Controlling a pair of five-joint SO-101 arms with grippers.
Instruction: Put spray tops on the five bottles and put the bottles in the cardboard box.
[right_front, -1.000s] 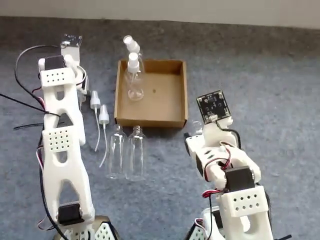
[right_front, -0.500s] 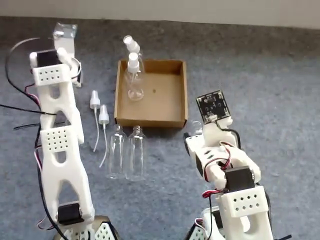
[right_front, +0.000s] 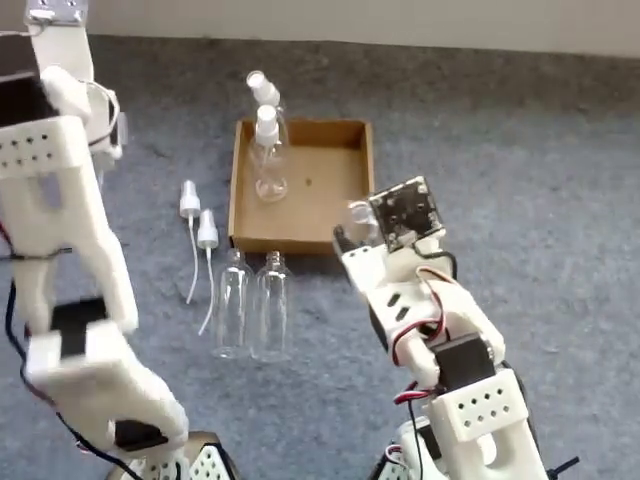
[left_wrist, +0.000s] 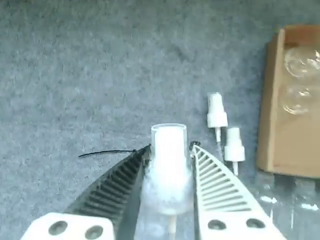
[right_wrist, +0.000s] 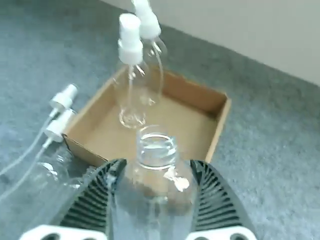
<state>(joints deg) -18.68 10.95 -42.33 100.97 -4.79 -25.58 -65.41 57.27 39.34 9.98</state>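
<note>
Left gripper (left_wrist: 170, 146): pinching a white spray top (left_wrist: 169, 165) with a clear cap between its 2 ribbed fingers. It is held above the grey carpet (left_wrist: 75, 60), well apart from the box.

Right gripper (right_wrist: 157, 167): clamped on the shoulders of an open-necked clear bottle (right_wrist: 156, 150), with the neck pointing up between the fingers. In the high view this bottle (right_front: 358, 213) is at the box's near edge, toward its right side.

Cardboard box (right_front: 320, 200): shallow, open on top, lying flat on the carpet ahead of both arms.

Topped bottles (right_front: 270, 165): 2, upright inside the box along its left wall, one right behind the other. Each carries a white spray top.

Loose spray tops: 2, lying on the carpet just beside the outside of the box's left wall. One (right_front: 190, 200) is farther from the arms and the other (right_front: 207, 232) nearer. Their thin dip tubes trail back toward the arm bases.

Bare bottles: 2, lying side by side and touching on the carpet just in front of the box's near left corner. The left one (right_front: 232, 300) and the right one (right_front: 270, 300) both have open necks pointing at the box.
</note>
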